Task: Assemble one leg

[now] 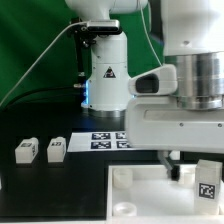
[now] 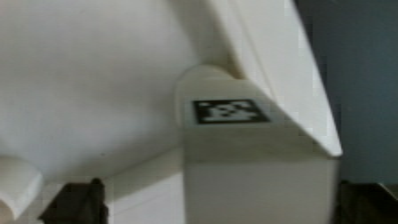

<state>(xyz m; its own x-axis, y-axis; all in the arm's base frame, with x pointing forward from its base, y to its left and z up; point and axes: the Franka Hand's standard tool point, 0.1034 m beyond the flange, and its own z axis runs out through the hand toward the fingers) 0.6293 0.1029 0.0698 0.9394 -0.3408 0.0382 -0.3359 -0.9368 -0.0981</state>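
Observation:
In the wrist view a white leg [image 2: 258, 170] with a square marker tag near its far end lies between my gripper [image 2: 221, 204] fingers. The jaws stand wide: one dark finger [image 2: 77, 203] is clear of the leg, the other is right at its side. The large white tray-like piece [image 2: 89, 90] lies beneath. In the exterior view my gripper [image 1: 176, 164] hangs low over that tray-like piece [image 1: 150, 198], with a tagged leg [image 1: 208, 186] at its right. Two more legs [image 1: 26, 150] [image 1: 56, 149] lie on the black table at the exterior view's left.
The marker board [image 1: 110, 140] lies flat in front of the robot base [image 1: 105, 75]. A cable runs from the base off to the exterior view's left. A green backdrop stands behind the table.

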